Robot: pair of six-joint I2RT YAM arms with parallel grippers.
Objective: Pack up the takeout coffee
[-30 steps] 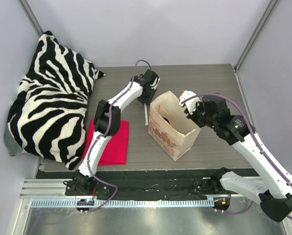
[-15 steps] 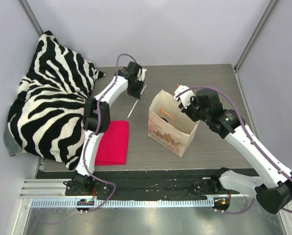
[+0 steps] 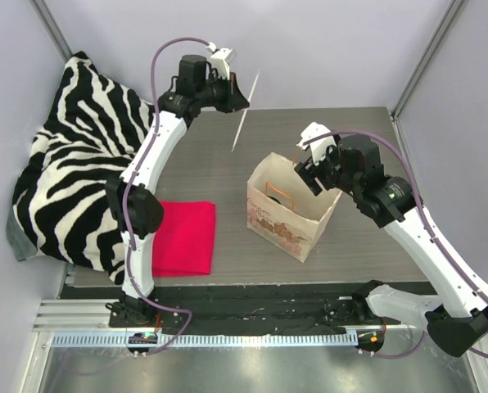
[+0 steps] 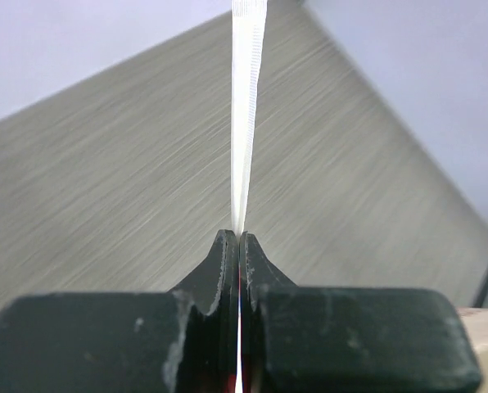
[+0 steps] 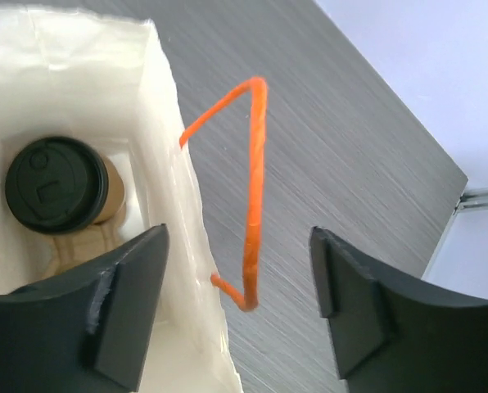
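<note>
The takeout coffee [image 5: 56, 184], a brown cup with a black lid, stands in a tan pulp carrier [image 5: 79, 247] at the bottom of the kraft paper bag [image 3: 286, 214]. My right gripper [image 3: 308, 172] [image 5: 237, 237] hovers open over the bag's right rim [image 5: 172, 131]. Its jaws straddle the orange handle [image 5: 256, 164] without touching it. My left gripper [image 3: 241, 98] [image 4: 238, 234] is raised high at the back of the table. It is shut on a thin white straw [image 3: 246, 110] [image 4: 246, 98] held crosswise near its middle, one end up and the other down.
A zebra-striped pillow [image 3: 80, 164] fills the left side. A red cloth [image 3: 187, 237] lies on the grey table [image 3: 359, 246] left of the bag. The table's right edge and a metal post [image 5: 481, 196] are near the right gripper.
My left gripper shut on the straw and lifted it off the table toward the back. My right gripper opened, letting go of the bag's rim, and rose slightly.
</note>
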